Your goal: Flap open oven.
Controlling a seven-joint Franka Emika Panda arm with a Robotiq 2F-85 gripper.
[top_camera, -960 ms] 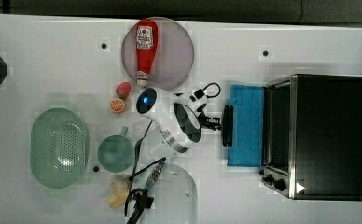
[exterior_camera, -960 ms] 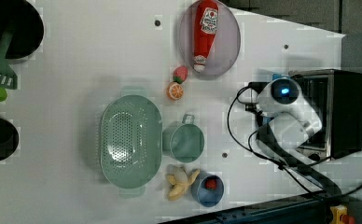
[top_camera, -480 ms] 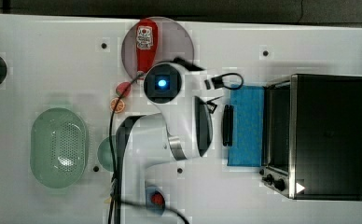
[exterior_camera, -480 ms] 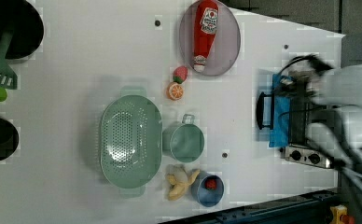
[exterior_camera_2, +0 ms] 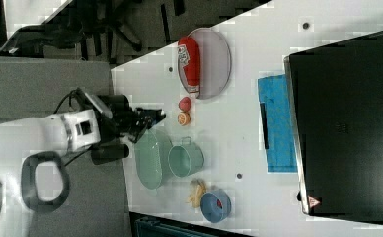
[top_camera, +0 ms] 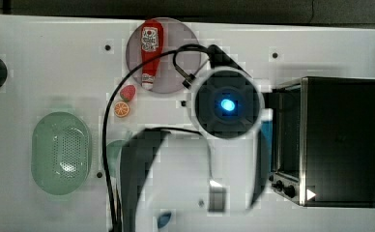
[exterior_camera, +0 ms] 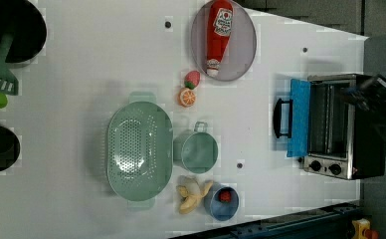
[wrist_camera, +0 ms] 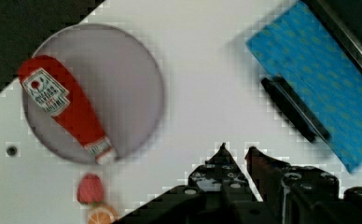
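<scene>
The oven [exterior_camera: 337, 127] stands at the left view's right end of the white table, black on top with a silver front. Its bluish glass door [exterior_camera: 299, 117] lies flapped down flat, and the black bar handle [exterior_camera: 279, 118] is at its outer edge. In the wrist view the door [wrist_camera: 319, 79] and handle [wrist_camera: 293, 109] lie well below my gripper [wrist_camera: 237, 151]. The gripper is open by a narrow gap with nothing between its fingertips. In the top view my raised arm [top_camera: 229, 104] covers most of the door beside the oven [top_camera: 340, 140].
A grey plate [exterior_camera: 243, 47] holds a ketchup bottle [exterior_camera: 218, 30]. A strawberry [exterior_camera: 192, 78] and an orange half [exterior_camera: 186, 97] lie below the plate in the left view. Further along are a green colander [exterior_camera: 139, 149], a green cup [exterior_camera: 198, 152], a banana [exterior_camera: 191, 194] and a blue bowl [exterior_camera: 221, 201].
My arm has lifted away from the door handle and risen high above the table. The oven door stays down flat.
</scene>
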